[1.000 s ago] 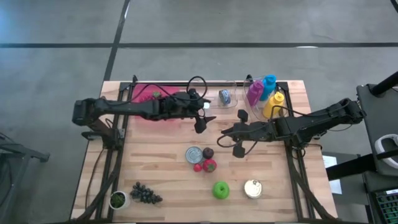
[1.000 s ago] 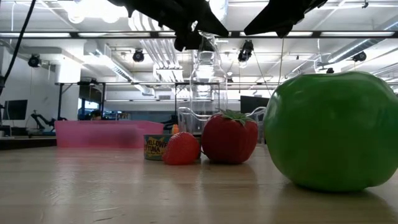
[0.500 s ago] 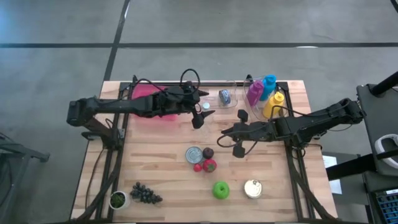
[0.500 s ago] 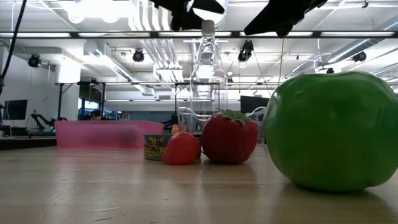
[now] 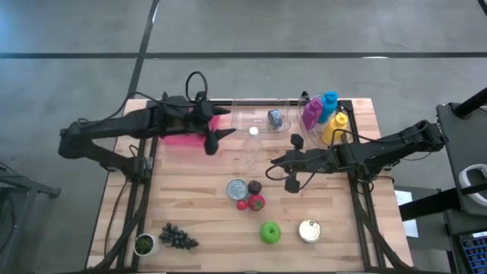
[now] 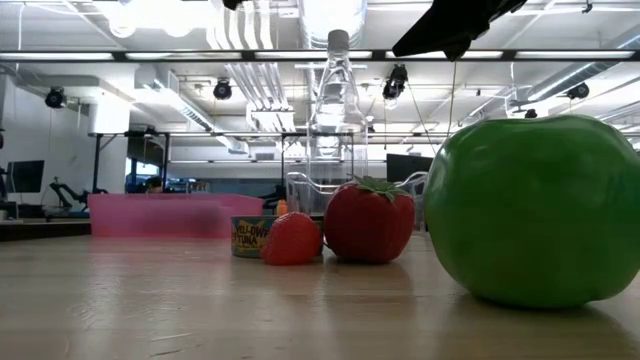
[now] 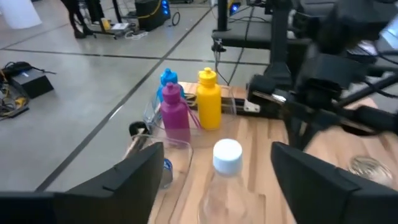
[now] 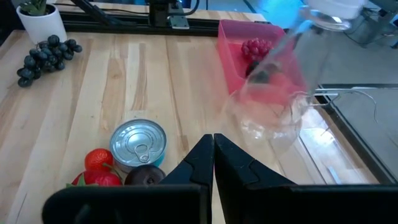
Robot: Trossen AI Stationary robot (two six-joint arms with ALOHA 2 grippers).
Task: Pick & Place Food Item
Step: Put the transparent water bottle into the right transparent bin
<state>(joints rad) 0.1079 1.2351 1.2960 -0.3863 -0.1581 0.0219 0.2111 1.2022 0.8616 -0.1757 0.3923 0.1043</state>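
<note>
While the left gripper (image 5: 215, 138) hangs with its two dark fingers (image 7: 134, 175) spread wide and nothing between them, it sits over the back left part of the pale wooden table (image 5: 183, 194), just beside the shallow pink plastic bin (image 5: 176, 129). Ahead of it in the left wrist view stands a clear plastic bottle with a white cap (image 7: 226, 171), apart from both fingers. In the right wrist view the pink bin holds a small red raspberry-like fruit (image 8: 253, 48).

The right gripper (image 5: 290, 178) is above the table's middle right, its fingers (image 8: 200, 163) pressed together on nothing. Just in front of it on the wood lie a round silver tuna can (image 5: 238, 189), a small dark plum (image 5: 254, 186) touching the can's side, a small red strawberry (image 5: 242, 203) and a larger red tomato with a green top (image 5: 257, 202), all clustered close.

Nearer the front edge sit a glossy green apple (image 5: 270, 232) and a gold-lidded round tin (image 5: 309, 230), side by side but apart. At the front left corner are a bunch of dark purple grapes (image 5: 178, 238) and a small potted green plant in a white pot (image 5: 144, 244). At the back right stand a magenta bottle (image 5: 311, 113), a blue bottle (image 5: 329, 104) and a yellow bottle (image 5: 335, 127) in a clear rack, with a small blue patterned can (image 5: 275, 118) lying near them
</note>
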